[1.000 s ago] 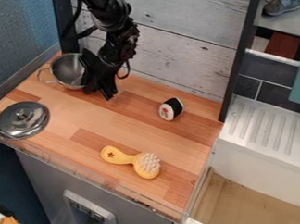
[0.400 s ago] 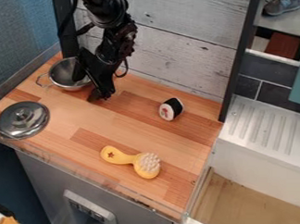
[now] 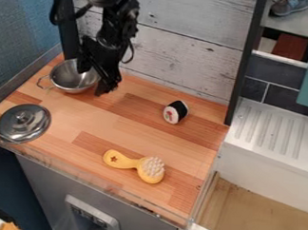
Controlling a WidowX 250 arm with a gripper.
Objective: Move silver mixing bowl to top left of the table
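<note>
The black gripper (image 3: 93,82) hangs at the upper left of the table, at the right side of the silver mixing bowl (image 3: 67,79). Its fingers stand apart, one over the bowl's inside and the other outside its right rim, partly hiding that rim. The bowl sits upright on the wooden table (image 3: 143,128) in the top left corner area, its wire handle pointing left.
A silver lid (image 3: 23,123) lies at the table's left edge. A sushi toy (image 3: 176,112) is right of centre, and a yellow brush (image 3: 139,167) lies near the front. The wall (image 3: 178,51) bounds the back.
The bowl shifted slightly toward the front between the two earlier frames and has since kept its place. The gripper first moved left and down, then rose a little.
</note>
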